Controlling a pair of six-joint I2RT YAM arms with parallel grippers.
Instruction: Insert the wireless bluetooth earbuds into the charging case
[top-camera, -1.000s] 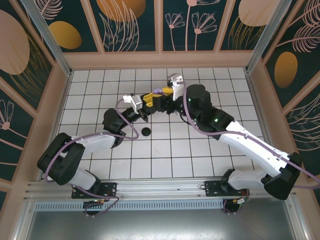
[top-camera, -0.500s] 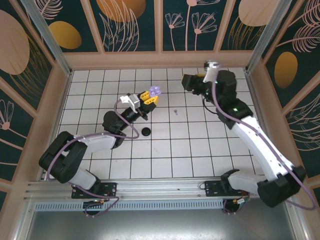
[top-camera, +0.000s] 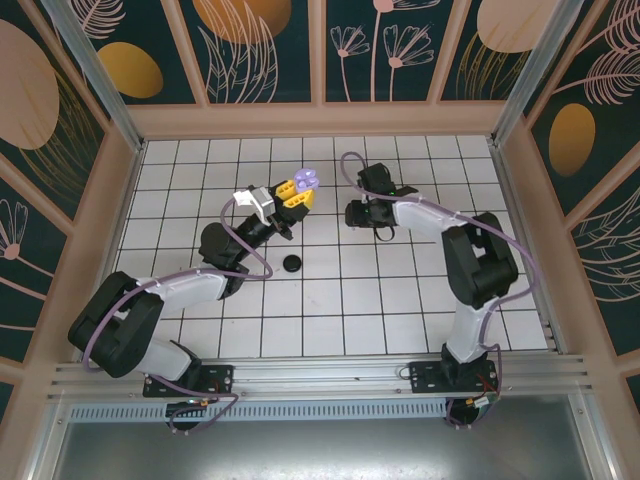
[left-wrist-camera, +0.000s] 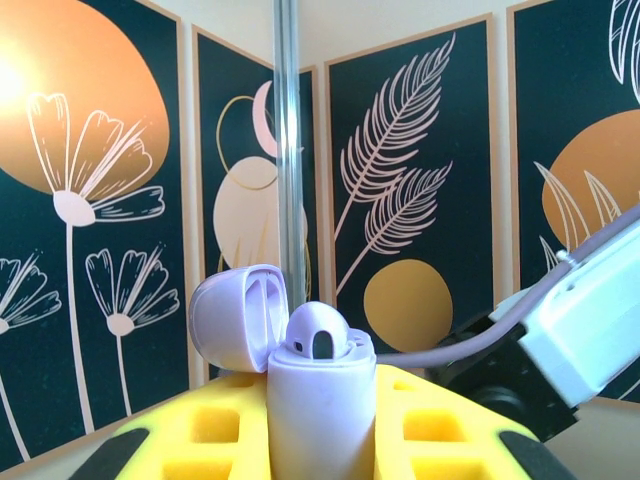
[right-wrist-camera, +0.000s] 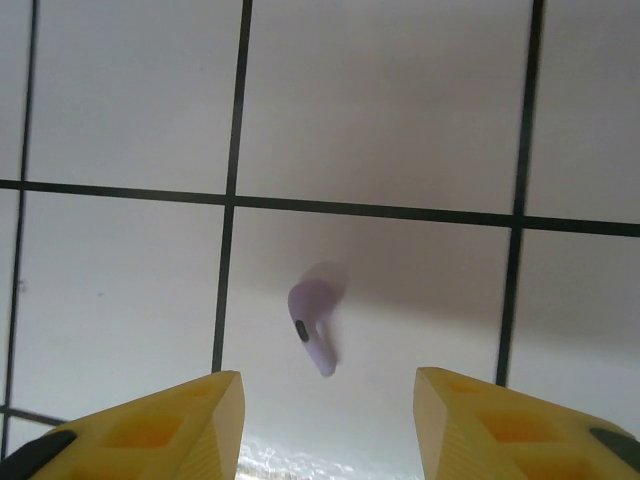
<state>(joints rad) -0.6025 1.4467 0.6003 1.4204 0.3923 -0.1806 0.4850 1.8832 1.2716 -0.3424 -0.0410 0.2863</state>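
One smooth, stemmed lilac earbud (right-wrist-camera: 312, 328)

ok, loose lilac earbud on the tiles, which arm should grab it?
Right. The right gripper hangs directly over the lilac earbud, jaws open and empty, with the bud in line with the gap. The left gripper is shut on the open lilac case, so it is not free.

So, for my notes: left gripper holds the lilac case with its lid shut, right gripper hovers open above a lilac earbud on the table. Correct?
No: the lid is open, as the left wrist view shows. The left gripper holds the lilac case, and the right gripper hovers open above a lilac earbud on the table.
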